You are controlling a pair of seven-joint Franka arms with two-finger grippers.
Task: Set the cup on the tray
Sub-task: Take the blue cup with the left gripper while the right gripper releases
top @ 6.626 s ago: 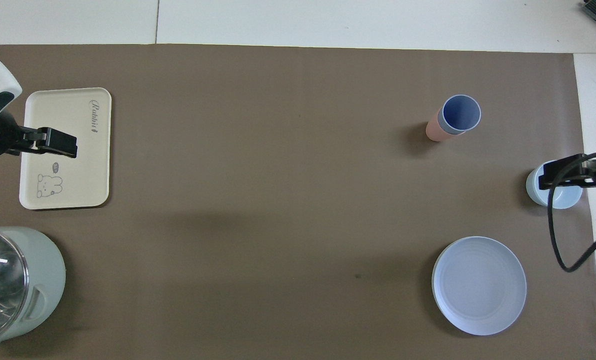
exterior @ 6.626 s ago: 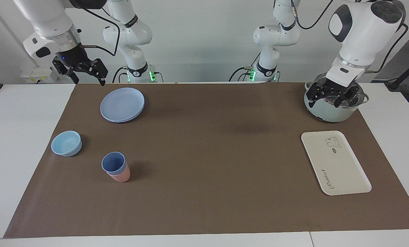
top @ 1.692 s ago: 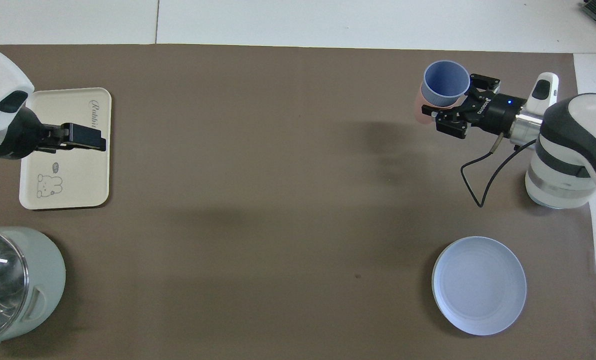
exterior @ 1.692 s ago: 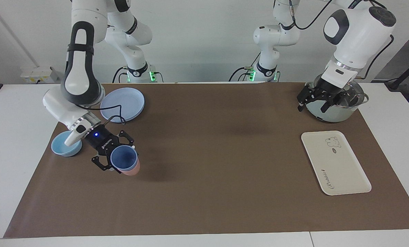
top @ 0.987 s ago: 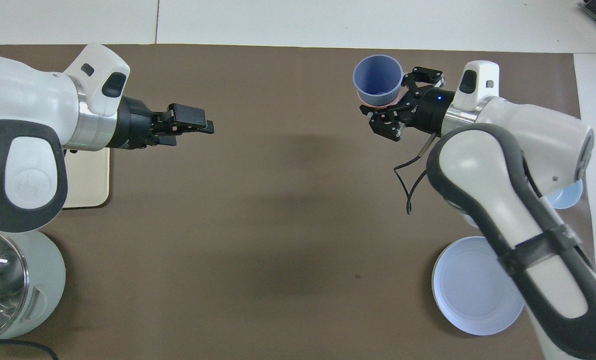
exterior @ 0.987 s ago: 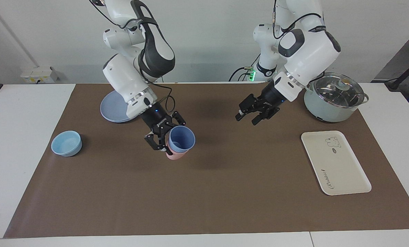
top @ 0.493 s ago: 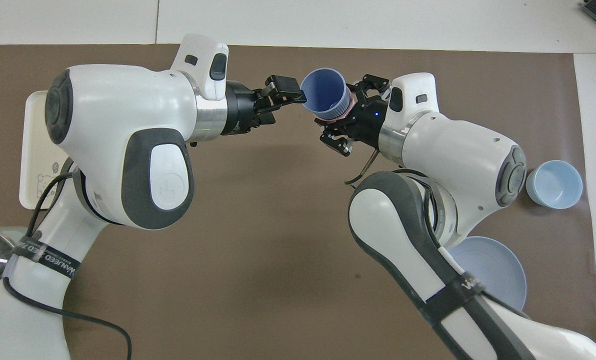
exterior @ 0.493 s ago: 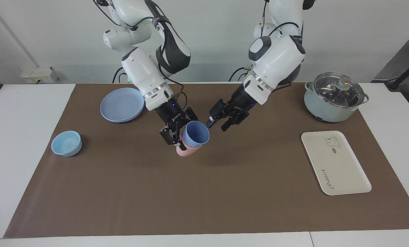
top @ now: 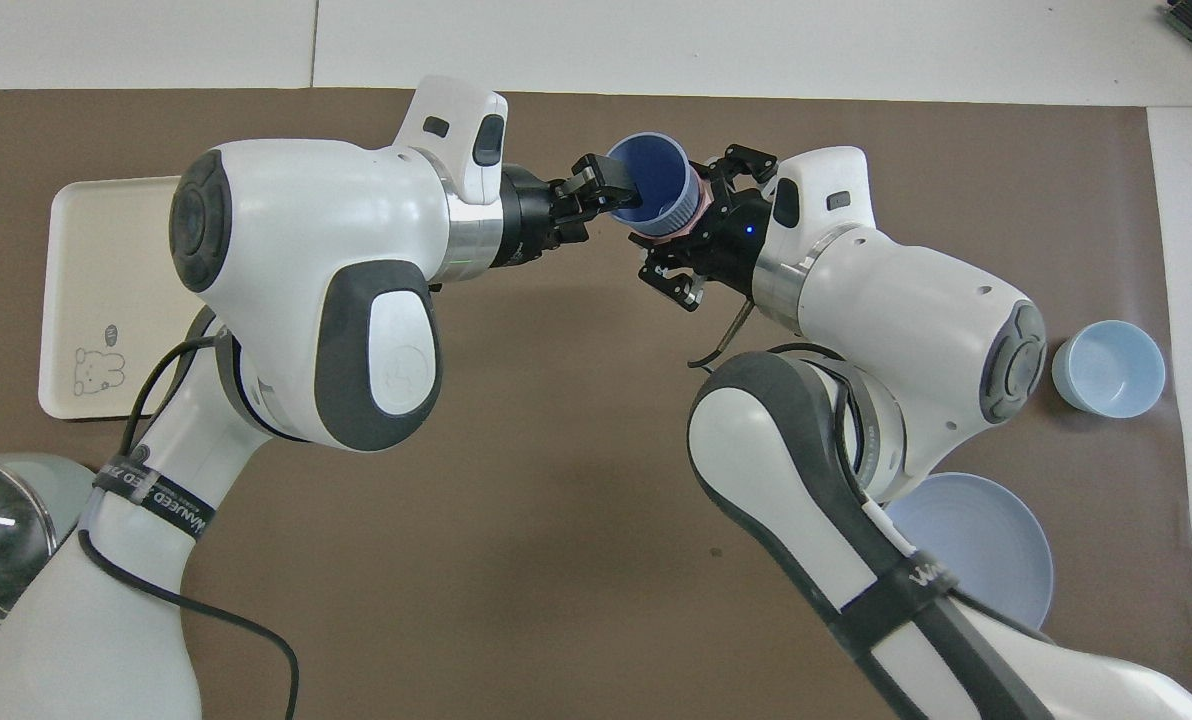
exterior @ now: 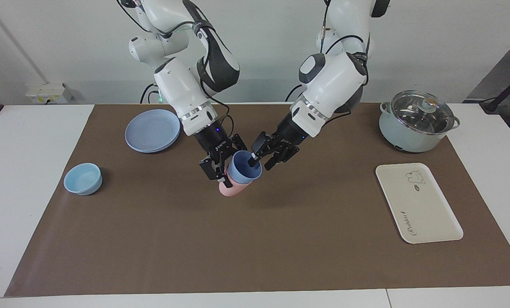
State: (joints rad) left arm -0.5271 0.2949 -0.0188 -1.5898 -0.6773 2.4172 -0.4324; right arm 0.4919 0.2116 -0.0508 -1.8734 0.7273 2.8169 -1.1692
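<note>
Tilting mouth-up cup — nested in pink tumbler, clamped by right end effector; left's grip unclear.

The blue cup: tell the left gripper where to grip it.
Grip the blue cup by its rim wall, from its open mouth. It sits nested in the pink cup, which the right gripper holds tilted, so only the rim is free.

White arms, dark grey joint panels, black hands, trailing black cables
</note>
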